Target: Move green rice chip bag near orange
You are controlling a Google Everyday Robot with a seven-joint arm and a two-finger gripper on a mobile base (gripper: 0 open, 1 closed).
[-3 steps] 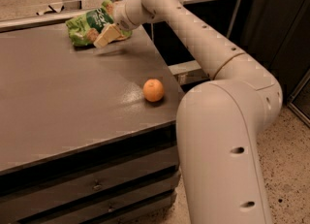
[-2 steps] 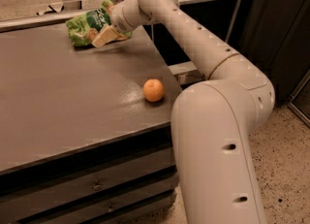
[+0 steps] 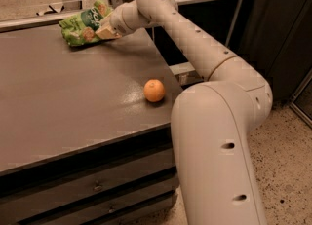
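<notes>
Jaws closing on green rice chip bag, far edge of grey table | orange near right edge | speckled floor

Your light is dim and warm: a soft sheen lies on the desk just left of the orange, with a small shadow under the fruit. Far behind the orange, the pincer is evenly lit at the right edge of the green rice chip bag; the drawer fronts below the orange sit in shade.
</notes>
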